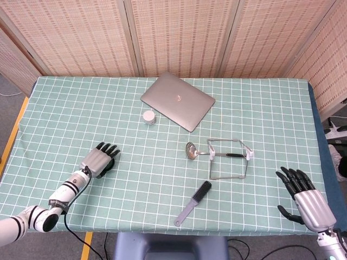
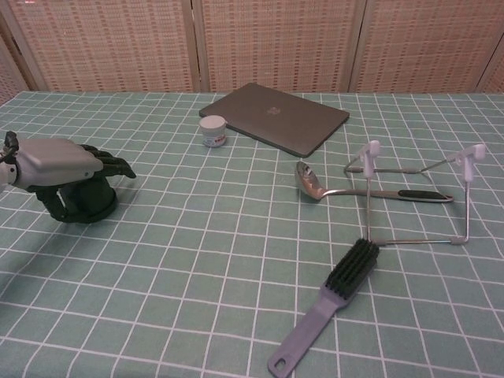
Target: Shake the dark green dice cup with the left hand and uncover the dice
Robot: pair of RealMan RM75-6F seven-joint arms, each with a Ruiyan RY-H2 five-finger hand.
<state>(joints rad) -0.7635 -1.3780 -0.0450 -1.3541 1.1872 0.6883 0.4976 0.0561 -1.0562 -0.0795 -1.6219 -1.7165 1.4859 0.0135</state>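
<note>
The dark green dice cup point(image 2: 85, 201) stands mouth down on the checked cloth at the near left, mostly hidden under my left hand point(image 2: 59, 161). That hand lies over the top of the cup with its fingers point(image 2: 112, 165) stretched out flat past it and no grip on it. From the head view only a dark edge of the cup point(image 1: 110, 164) shows beside the left hand point(image 1: 101, 158). No dice are visible. My right hand point(image 1: 303, 197) hovers at the near right edge, fingers spread, holding nothing; the chest view does not show it.
A closed grey laptop point(image 1: 177, 101) and a small white jar point(image 1: 149, 116) sit at the back. A metal wire stand point(image 1: 229, 158) with a ladle point(image 1: 194, 151) across it is right of centre. A grey brush point(image 1: 194, 202) lies near the front edge.
</note>
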